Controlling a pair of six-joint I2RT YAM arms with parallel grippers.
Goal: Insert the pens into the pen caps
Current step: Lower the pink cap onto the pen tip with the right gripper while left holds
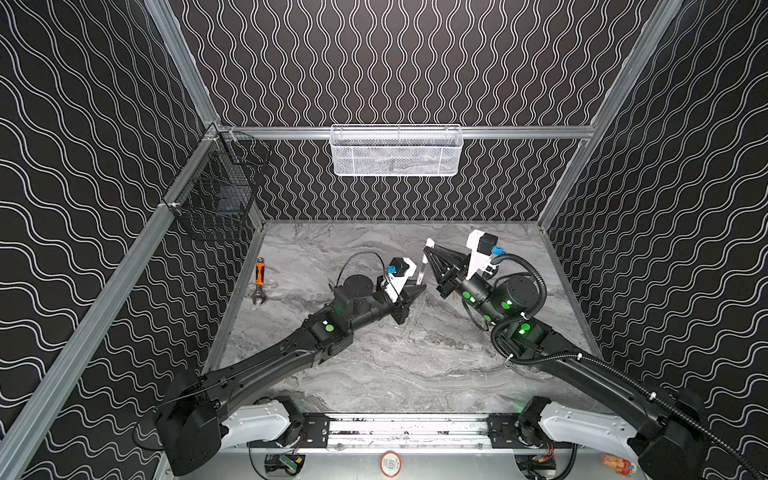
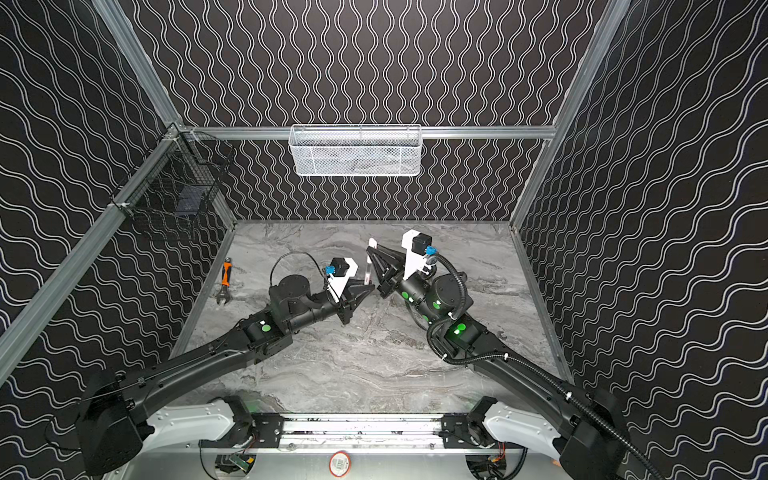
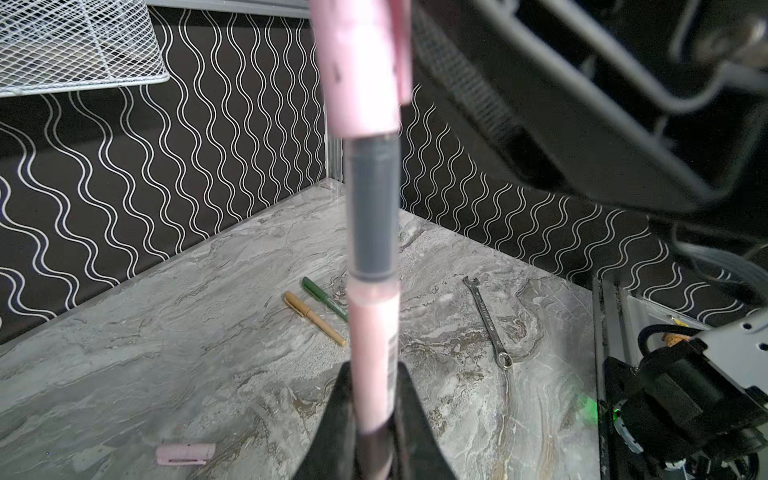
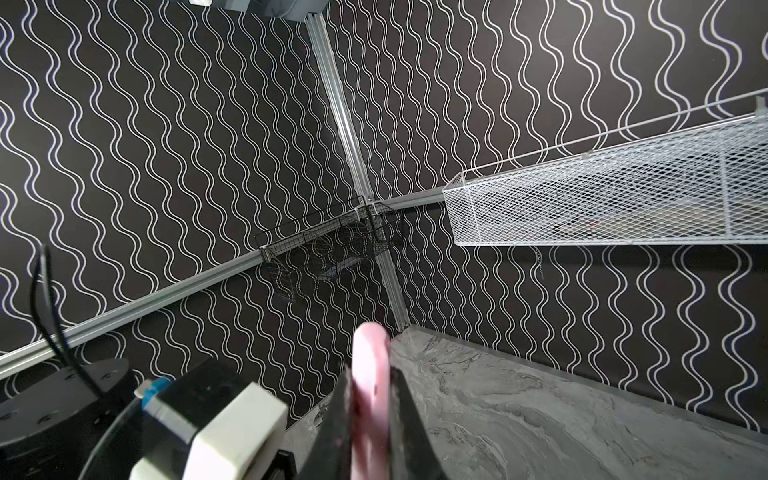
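My left gripper (image 3: 372, 368) is shut on a pale pink pen (image 3: 372, 332), which points away from the jaws. The pen's grey front section (image 3: 371, 208) runs into a pale pink pen cap (image 3: 361, 70), with most of the grey part still showing. That cap (image 4: 371, 361) is held by my right gripper (image 4: 370, 374), which is shut on it. In both top views the two grippers (image 1: 419, 286) (image 1: 428, 245) meet above the middle of the table, the pen (image 2: 367, 270) between them. On the table lie a gold-tan pen (image 3: 313, 318), a dark green pen (image 3: 324, 297) and a loose pink cap (image 3: 185, 454).
An orange-handled wrench (image 1: 259, 280) lies near the left wall. A silver spanner (image 3: 486, 322) lies on the marble table (image 1: 395, 365). A white mesh basket (image 1: 396, 151) hangs on the back wall and a black wire basket (image 1: 220, 195) in the left corner.
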